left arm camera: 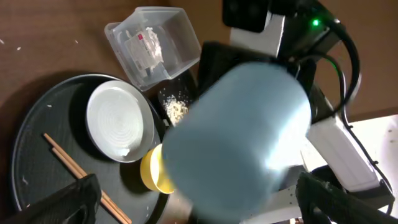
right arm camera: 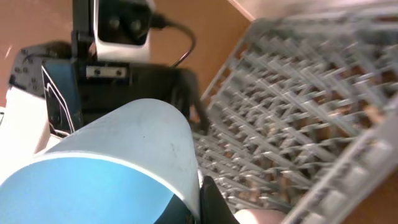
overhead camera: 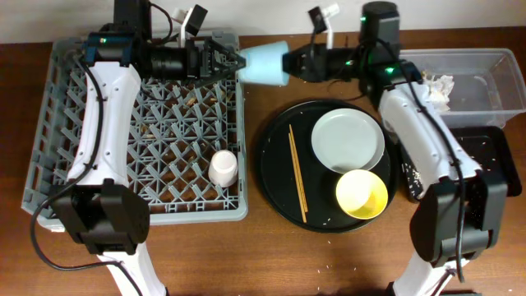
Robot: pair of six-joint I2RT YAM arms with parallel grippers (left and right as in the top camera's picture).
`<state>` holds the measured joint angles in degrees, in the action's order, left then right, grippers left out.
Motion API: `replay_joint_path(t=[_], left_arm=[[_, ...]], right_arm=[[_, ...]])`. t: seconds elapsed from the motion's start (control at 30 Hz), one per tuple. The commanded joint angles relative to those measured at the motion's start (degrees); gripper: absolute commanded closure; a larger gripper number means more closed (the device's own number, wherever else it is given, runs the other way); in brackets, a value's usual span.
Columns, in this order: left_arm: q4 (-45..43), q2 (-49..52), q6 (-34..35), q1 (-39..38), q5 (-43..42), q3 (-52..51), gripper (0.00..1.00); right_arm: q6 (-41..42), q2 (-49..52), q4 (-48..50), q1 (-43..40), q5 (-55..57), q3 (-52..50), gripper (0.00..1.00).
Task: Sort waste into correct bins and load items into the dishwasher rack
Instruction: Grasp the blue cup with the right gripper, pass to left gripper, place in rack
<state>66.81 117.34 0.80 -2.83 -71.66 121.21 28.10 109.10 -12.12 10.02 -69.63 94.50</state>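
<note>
The small blue cup (overhead camera: 263, 64) hangs on its side in the air between both grippers, past the rack's right rim. My right gripper (overhead camera: 292, 62) is shut on its rim (right arm camera: 118, 168), one finger (right arm camera: 214, 202) against the wall. My left gripper (overhead camera: 236, 61) is open, its fingers spread on either side of the cup's base (left arm camera: 242, 130). The white cup (overhead camera: 223, 167) stands upside down in the grey dishwasher rack (overhead camera: 140, 123). The plate (overhead camera: 348, 140), yellow bowl (overhead camera: 362, 193) and chopsticks (overhead camera: 297, 173) lie on the round black tray (overhead camera: 271, 156).
The clear tub (overhead camera: 481, 74) at the back right holds the crumpled napkin (overhead camera: 438, 86). The shallow black tray (overhead camera: 493, 156) lies in front of it, with rice scraps (overhead camera: 411, 177) at its left end. The right arm reaches over both.
</note>
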Motion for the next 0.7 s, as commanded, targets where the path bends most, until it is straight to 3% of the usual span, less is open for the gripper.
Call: replay_joint_path(t=[0.0, 0.1, 0.17, 0.2, 0.33, 0.4, 0.43, 0.5, 0.53, 0.57, 0.67], left_arm=[[0.07, 0.09, -1.7, -1.57, -3.65, -0.33, 0.01], [0.37, 0.09, -1.7, -2.34, -6.03, -0.33, 0.04], [1.88, 0.09, -1.73, -2.32, -5.97, -0.33, 0.11], [2.29, 0.09, -1.73, -2.32, -5.97, -0.33, 0.19], [2.69, 0.09, -1.73, -2.32, -5.97, -0.33, 0.21], [2.69, 0.09, -1.73, -2.32, -5.97, -0.33, 0.36], [2.69, 0.09, -1.73, -2.32, -5.95, -0.33, 0.5], [2.64, 0.09, -1.73, -2.32, -5.86, -0.33, 0.52], [2.62, 0.09, -1.73, -2.25, -4.37, -0.33, 0.55], [2.6, 0.09, -1.7, -1.95, -1.68, -0.33, 0.58], [2.62, 0.07, 0.44, 1.22, 8.44, -0.28, 0.64]], right_arm=[[1.38, 0.04, 0.63, 3.93, 0.02, 0.61, 0.96], [2.08, 0.04, 1.31, 5.07, 2.62, 0.61, 0.96], [2.95, 0.04, 3.19, 5.01, 4.0, 0.61, 0.96], [3.13, 0.04, 3.39, 5.01, 4.98, 0.61, 0.96], [3.1, 0.04, 4.7, 4.85, 6.27, 0.61, 0.96], [3.1, 0.04, 4.68, 4.85, 7.21, 0.61, 0.96], [3.08, 0.04, 4.68, 4.85, 8.72, 0.61, 0.89], [3.06, 0.04, 4.7, 4.85, 8.85, 0.61, 0.49], [2.34, 0.04, 4.66, 4.85, 8.83, 0.61, 0.21], [2.21, 0.04, 4.59, 4.46, 8.9, 0.61, 0.03], [-3.45, 0.02, -6.1, -1.16, 13.49, 0.61, 0.02]])
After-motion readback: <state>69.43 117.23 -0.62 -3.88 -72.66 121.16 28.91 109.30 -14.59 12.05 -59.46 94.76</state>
